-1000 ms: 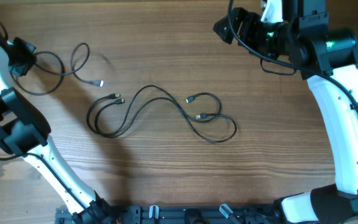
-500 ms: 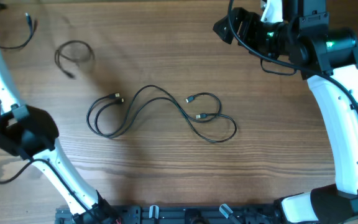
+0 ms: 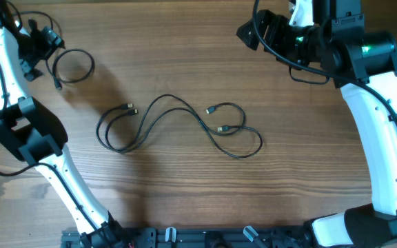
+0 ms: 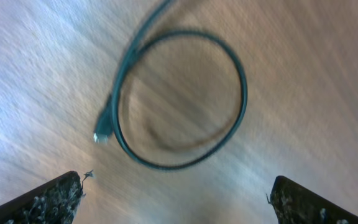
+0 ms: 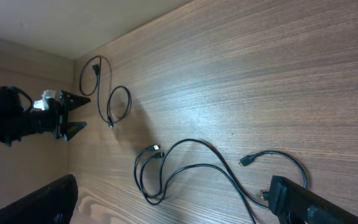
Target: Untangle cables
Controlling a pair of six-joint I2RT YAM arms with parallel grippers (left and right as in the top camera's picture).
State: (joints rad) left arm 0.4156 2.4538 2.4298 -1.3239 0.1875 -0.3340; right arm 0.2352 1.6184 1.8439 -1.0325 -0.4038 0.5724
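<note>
One thin black cable lies as a small loop (image 3: pixel 92 65) at the far left of the table, its plug end (image 4: pixel 101 132) lying free. My left gripper (image 3: pixel 45 41) hovers just beside that loop, open; the loop (image 4: pixel 244 93) lies ahead of the wide-apart fingers (image 4: pixel 48 202), with nothing between them. Two more cables (image 3: pixel 211 109) lie in crossing loops at the table's middle, and they also show below my right wrist (image 5: pixel 246 162). My right gripper (image 3: pixel 253 31) hangs open and raised at the far right, holding nothing.
The left arm's white links (image 3: pixel 12 131) stretch along the left edge. The right arm (image 3: pixel 378 124) stands along the right side. A thicker black wire (image 3: pixel 305 74) hangs from the right arm. A black rail (image 3: pixel 185 238) runs along the front edge.
The left gripper has opened and let go of the small cable. It carried that cable to the far-left corner, where it now lies as a loop. The right arm and middle cables have not moved.
</note>
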